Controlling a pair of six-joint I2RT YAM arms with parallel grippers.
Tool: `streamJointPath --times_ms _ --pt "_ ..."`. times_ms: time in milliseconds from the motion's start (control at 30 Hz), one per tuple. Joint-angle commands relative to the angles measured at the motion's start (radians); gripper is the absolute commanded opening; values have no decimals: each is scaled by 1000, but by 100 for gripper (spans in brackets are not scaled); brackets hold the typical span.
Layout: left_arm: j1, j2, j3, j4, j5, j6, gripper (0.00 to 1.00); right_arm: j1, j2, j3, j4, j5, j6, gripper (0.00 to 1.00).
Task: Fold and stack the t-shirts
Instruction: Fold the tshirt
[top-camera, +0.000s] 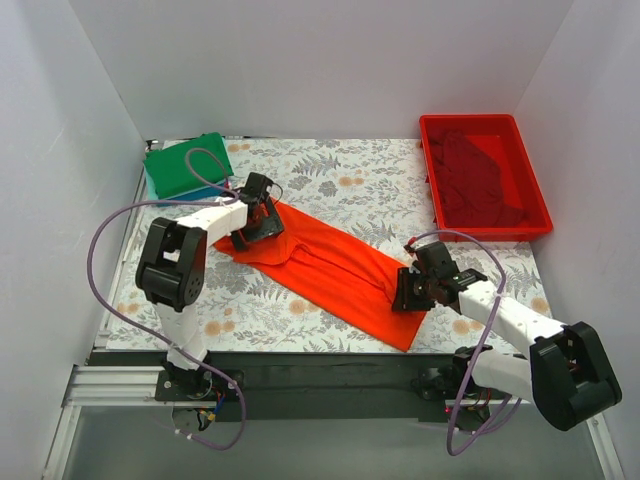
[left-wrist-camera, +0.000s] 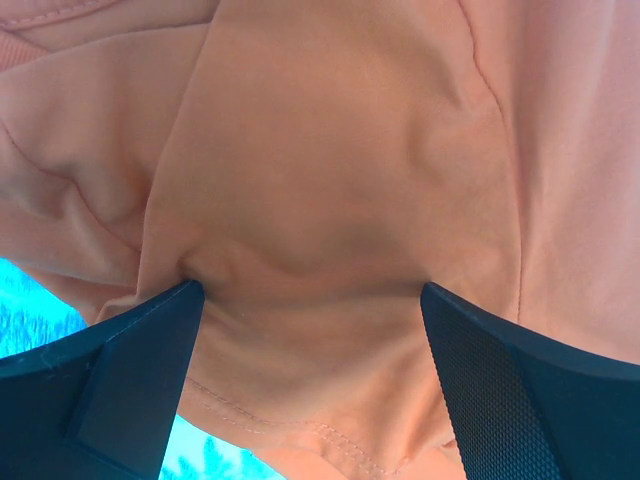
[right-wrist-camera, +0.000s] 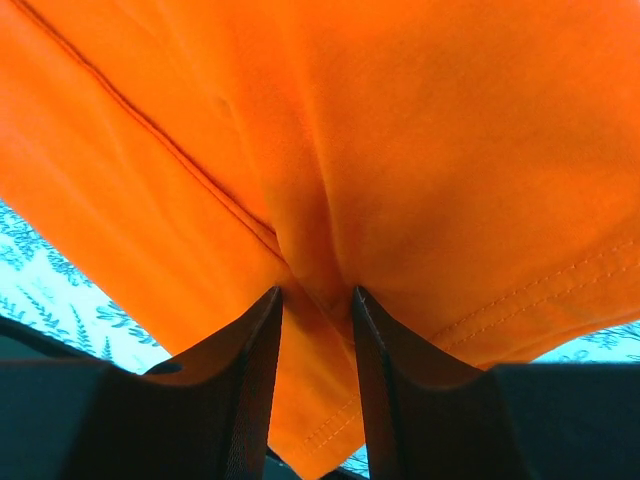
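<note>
**Q:** Where does the orange-red t-shirt (top-camera: 320, 268) lie, and in what form?

**A:** It lies diagonally across the tabletop (top-camera: 340, 180), drawn into a long narrow band running from far left to near right. A folded green t-shirt (top-camera: 187, 165) sits in the far-left corner, just beyond the band's end. A dark red t-shirt (top-camera: 478, 172) lies in the red bin (top-camera: 495, 233), well apart.

**Q:** How do the grippers stand?

**A:** The left gripper (top-camera: 258, 222) is at the far-left end. Its jaws are wide, with the tips pressed into cloth that bulges between them but is not clamped. The right gripper (top-camera: 413, 290) is at the near-right end. Its jaws are narrow and pinch a ridge of cloth near the hem.

**Q:** What does the step in hand require?

**A:** This is judged to be an end-to-end fold of the band.
- The left jaws should close on all layers before any lift, since a one-sided hold would likely drag the band askew.
- The carried end should travel low and land square on the other end, with the edges aligned.
- The main risk is that inner layers slip out and the band opens.
</note>
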Motion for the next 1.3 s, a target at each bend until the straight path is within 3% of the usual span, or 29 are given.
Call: streamJointPath --times_ms 0,233,733,1067,1267 --pt "5 99 37 61 21 78 90 24 -12 -52 -14 -42 60 41" --pt "3 206 186 105 109 233 89 64 -92 -59 -12 -113 129 41" --pt "-44 426 515 147 229 497 88 310 -53 -8 8 -27 288 41" --pt "-73 289 681 81 203 457 89 342 -121 164 -121 100 212 41" --pt "-73 257 691 -30 144 264 89 340 -147 130 -158 128 166 37"
